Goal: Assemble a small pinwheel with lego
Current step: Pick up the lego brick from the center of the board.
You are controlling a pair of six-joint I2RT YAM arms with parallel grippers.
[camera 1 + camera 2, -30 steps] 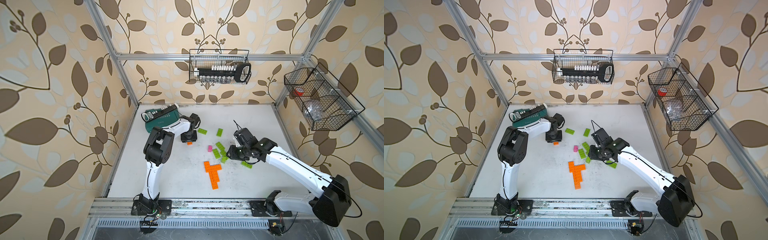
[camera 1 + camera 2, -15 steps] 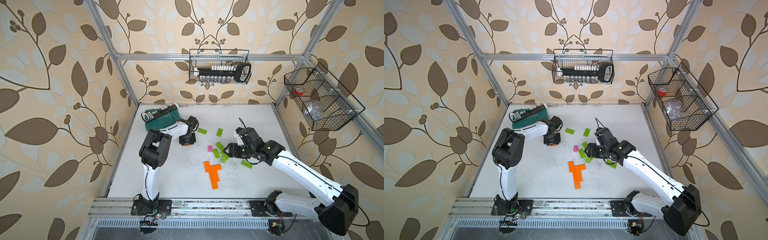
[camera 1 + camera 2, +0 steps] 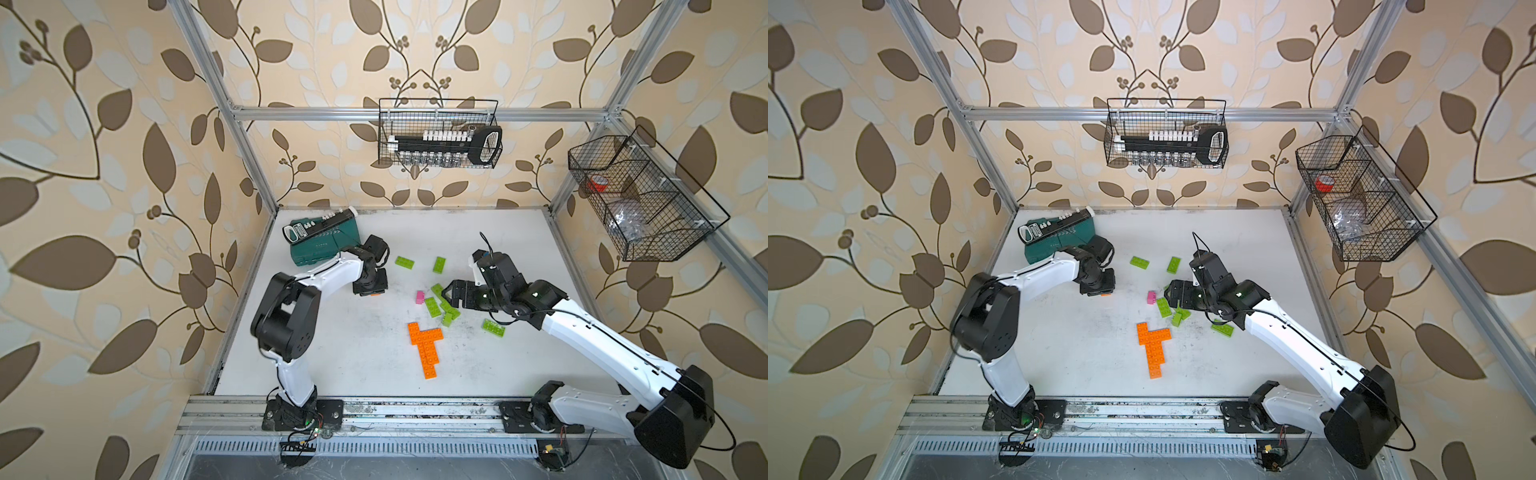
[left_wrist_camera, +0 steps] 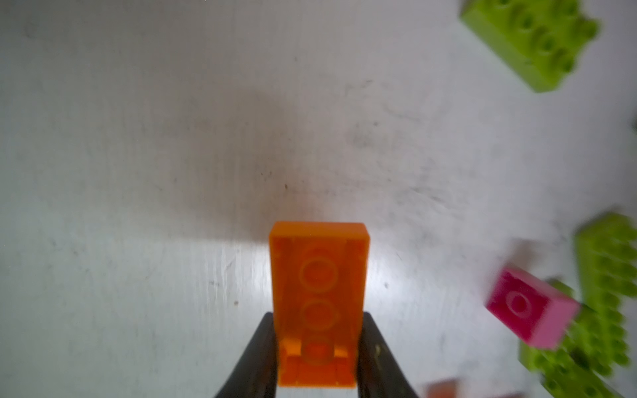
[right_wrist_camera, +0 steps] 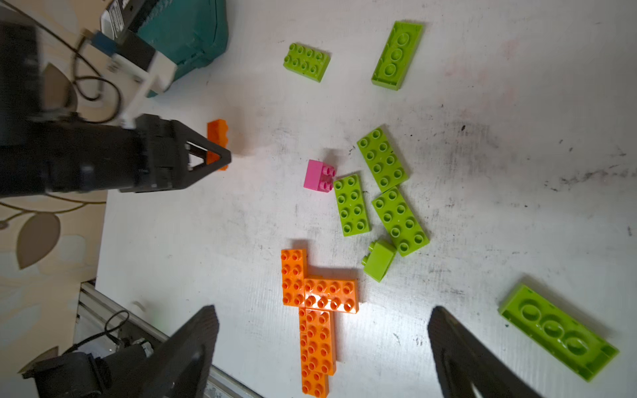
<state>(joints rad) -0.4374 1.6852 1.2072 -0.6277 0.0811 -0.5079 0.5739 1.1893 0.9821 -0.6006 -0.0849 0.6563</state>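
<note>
At centre-left of the table [image 3: 332,357] in a top view, my left gripper [image 3: 370,291] sits just right of the teal case [image 3: 324,245]. The left wrist view shows its fingers [image 4: 265,344] pressed against both long sides of one orange brick [image 4: 319,275], hollow underside towards the camera. I cannot tell whether the brick has cleared the surface.

At lower centre of the frame lies the orange assembly [image 3: 426,347], several bricks joined flat in a stepped T. Just above it are loose green bricks [image 3: 432,307] and one pink brick [image 3: 420,296]. More green ones are scattered further up and to the right.

At centre-right, my right gripper [image 3: 449,291] hovers over the green cluster. Its jaws are spread wide and hold nothing, as the right wrist view confirms.

I judge the step in hand to be fetching another orange blade for the pinwheel. The next move calls for passing the brick to my right gripper above the table.
</note>
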